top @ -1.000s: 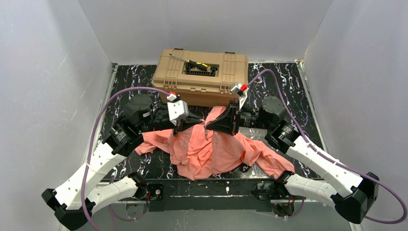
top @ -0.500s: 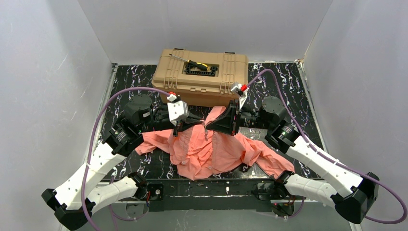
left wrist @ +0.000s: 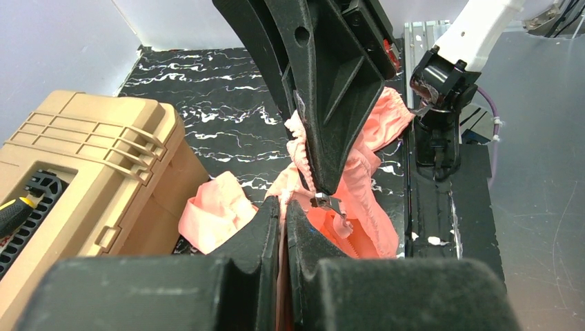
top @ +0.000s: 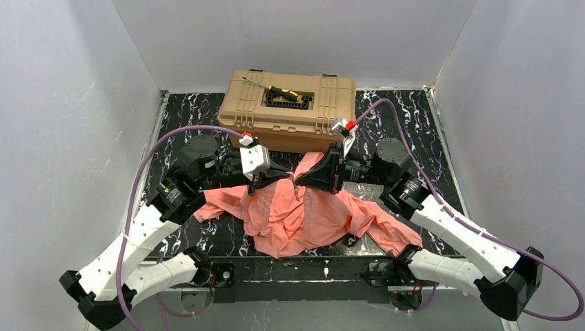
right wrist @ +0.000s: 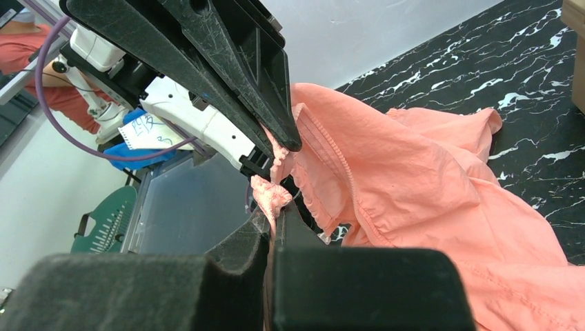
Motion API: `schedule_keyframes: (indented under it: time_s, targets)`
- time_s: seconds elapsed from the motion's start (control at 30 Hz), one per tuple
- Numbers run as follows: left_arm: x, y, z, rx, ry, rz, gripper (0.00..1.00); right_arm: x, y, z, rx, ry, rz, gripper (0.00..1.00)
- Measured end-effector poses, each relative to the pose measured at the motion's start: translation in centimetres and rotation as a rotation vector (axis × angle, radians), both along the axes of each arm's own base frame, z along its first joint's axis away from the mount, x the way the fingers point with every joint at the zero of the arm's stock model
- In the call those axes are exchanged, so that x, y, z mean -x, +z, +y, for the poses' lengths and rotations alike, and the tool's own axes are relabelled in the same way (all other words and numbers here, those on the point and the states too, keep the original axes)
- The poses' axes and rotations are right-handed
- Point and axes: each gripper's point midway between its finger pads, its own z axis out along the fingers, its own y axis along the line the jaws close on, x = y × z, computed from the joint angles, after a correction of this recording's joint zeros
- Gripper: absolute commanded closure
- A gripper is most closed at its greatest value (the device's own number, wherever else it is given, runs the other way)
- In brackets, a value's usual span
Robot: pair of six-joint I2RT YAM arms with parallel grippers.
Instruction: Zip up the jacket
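The salmon-pink jacket (top: 303, 214) lies crumpled on the black marbled table between the arms, sleeves spread left and right. My left gripper (top: 279, 173) is shut on a fold of the jacket's front edge; in the left wrist view (left wrist: 283, 207) fabric is pinched between its fingers. My right gripper (top: 298, 178) faces it, tip to tip, and is shut on the jacket's gathered edge (right wrist: 274, 198). A small metal zipper pull (left wrist: 327, 202) hangs just below the right gripper's fingertips (left wrist: 324, 181). The jacket (right wrist: 414, 186) is lifted high where both grippers hold it.
A tan toolbox (top: 290, 107) stands just behind the jacket with a screwdriver (top: 276, 89) on its lid; it also shows in the left wrist view (left wrist: 76, 165). White walls enclose the table on three sides. A black rail (top: 303, 270) runs along the near edge.
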Motion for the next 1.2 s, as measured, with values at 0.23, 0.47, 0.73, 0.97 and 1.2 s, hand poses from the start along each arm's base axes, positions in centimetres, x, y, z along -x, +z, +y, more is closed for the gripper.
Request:
schedule_keyframes:
  time_s: [0.23,0.47,0.73,0.97,1.2]
  targets:
    - [0.1,0.1,0.0,0.002,-0.002,-0.002,1.0,0.0,0.2,0.0,-0.007,0.001,-0.002,0.99]
    - [0.1,0.1,0.0,0.002,-0.003,-0.003,1.0,0.0,0.3,0.0,-0.012,0.001,0.009,0.99]
    - [0.2,0.1,0.0,-0.001,-0.01,-0.017,1.0,0.0,0.6,0.0,-0.02,-0.008,0.024,0.99]
    - [0.5,-0.2,0.0,-0.016,-0.021,-0.033,1.0,-0.1,1.0,0.1,-0.038,-0.014,0.037,0.99]
    - [0.4,-0.2,0.0,-0.022,-0.018,-0.049,1.0,-0.3,0.9,0.1,-0.036,-0.025,0.052,0.99]
